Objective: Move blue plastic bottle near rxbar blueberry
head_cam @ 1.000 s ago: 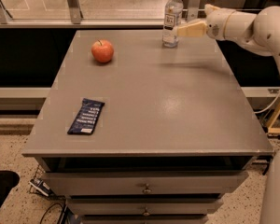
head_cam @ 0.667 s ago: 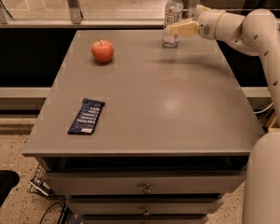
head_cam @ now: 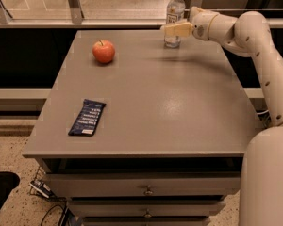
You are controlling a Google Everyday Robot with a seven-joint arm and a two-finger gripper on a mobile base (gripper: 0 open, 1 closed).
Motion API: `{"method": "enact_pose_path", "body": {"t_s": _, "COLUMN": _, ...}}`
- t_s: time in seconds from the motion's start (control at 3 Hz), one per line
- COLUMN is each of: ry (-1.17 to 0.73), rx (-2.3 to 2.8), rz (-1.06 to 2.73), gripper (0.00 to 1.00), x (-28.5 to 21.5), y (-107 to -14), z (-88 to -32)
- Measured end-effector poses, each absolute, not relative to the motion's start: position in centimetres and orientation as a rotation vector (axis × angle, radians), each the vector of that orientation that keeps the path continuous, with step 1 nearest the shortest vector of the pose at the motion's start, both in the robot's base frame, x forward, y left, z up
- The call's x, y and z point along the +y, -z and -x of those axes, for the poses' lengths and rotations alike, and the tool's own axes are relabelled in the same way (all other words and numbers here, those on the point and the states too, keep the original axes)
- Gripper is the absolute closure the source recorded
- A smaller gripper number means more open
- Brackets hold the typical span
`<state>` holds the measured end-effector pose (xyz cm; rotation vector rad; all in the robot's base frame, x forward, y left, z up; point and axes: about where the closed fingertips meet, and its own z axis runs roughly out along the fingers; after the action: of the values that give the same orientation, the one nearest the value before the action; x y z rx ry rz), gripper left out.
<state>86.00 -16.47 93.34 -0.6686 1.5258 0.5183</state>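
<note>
The blue plastic bottle (head_cam: 174,9), clear with a white cap and white label, stands upright at the far edge of the grey table (head_cam: 179,107). My gripper (head_cam: 171,29) reaches in from the right at the bottle's lower half and overlaps it in view. The rxbar blueberry (head_cam: 87,117), a flat dark navy wrapper with white lettering, lies near the table's front left, far from the bottle.
A red apple (head_cam: 104,51) sits at the table's back left. My arm (head_cam: 254,36) curves along the table's right side. Drawers (head_cam: 146,189) are below the front edge. A railing and glass run behind the table.
My gripper has moved left along the far edge and now overlaps the bottle's lower half. The bottle, apple and bar have not moved.
</note>
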Motion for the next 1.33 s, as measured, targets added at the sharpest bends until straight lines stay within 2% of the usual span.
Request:
{"method": "enact_pose_path", "body": {"t_s": 0.33, "ry": -0.532, "rx": 1.522, "rz": 0.665, "gripper": 0.13, "x": -15.4, "y": -92.8, "z": -86.6}}
{"method": "enact_pose_path", "body": {"t_s": 1.33, "ry": -0.553, "rx": 1.514, "rz": 0.674, "gripper": 0.83, "x": -13.7, "y": -92.3, "z": -87.3}}
